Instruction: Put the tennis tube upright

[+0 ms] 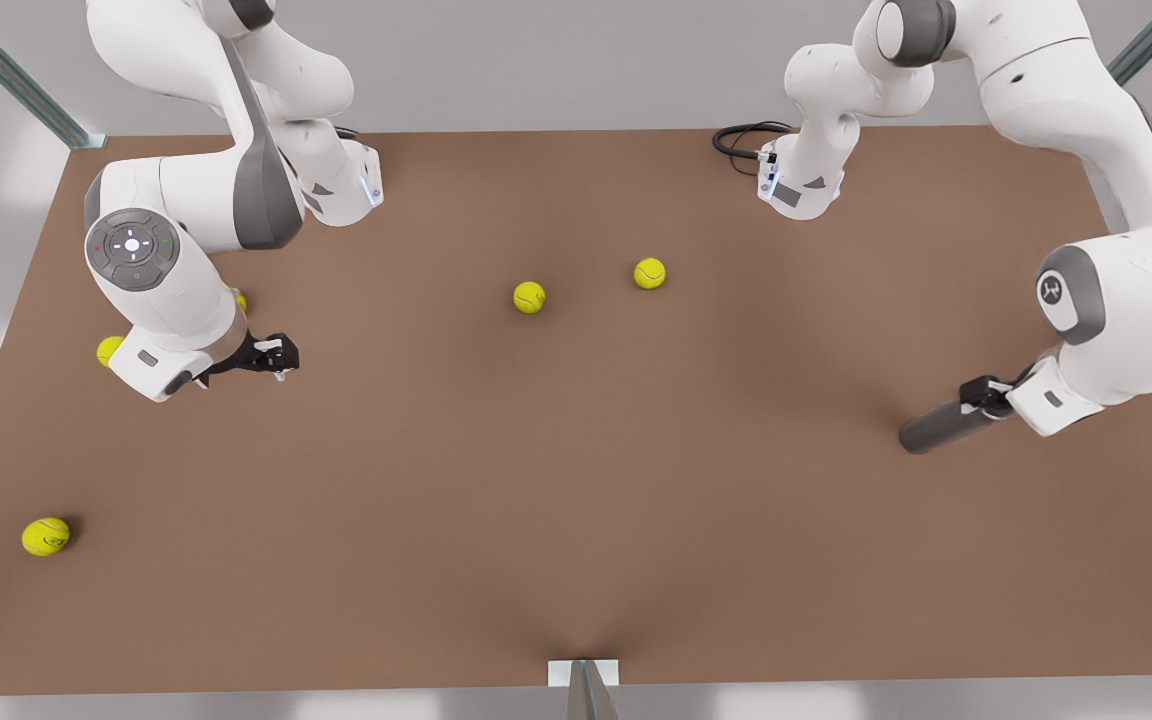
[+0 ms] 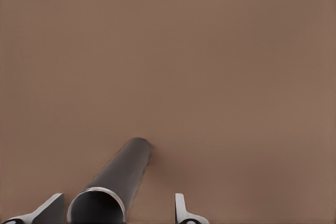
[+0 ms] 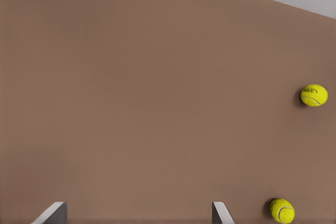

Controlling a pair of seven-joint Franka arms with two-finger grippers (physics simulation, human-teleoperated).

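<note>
The tennis tube (image 1: 941, 425) is a dark grey cylinder lying on its side on the brown table (image 1: 576, 500) at the front view's right. My left gripper (image 1: 981, 395) is at its rim end. In the left wrist view the tennis tube (image 2: 121, 174) points away from the camera, silvery rim nearest. The left gripper (image 2: 118, 205) is open and straddles that end, with one finger close to the rim and a gap on the other side. My right gripper (image 1: 281, 358) waits open and holds nothing at the front view's left, and its fingers (image 3: 55, 211) frame bare table.
Two tennis balls (image 1: 529, 297) (image 1: 649, 273) lie mid-table toward the back, and one (image 1: 46, 536) sits near the front left corner. Another (image 1: 109, 350) peeks out beside the right arm. The right wrist view catches two balls (image 3: 314, 95) (image 3: 282, 211). A black cable (image 1: 741, 140) loops at the back.
</note>
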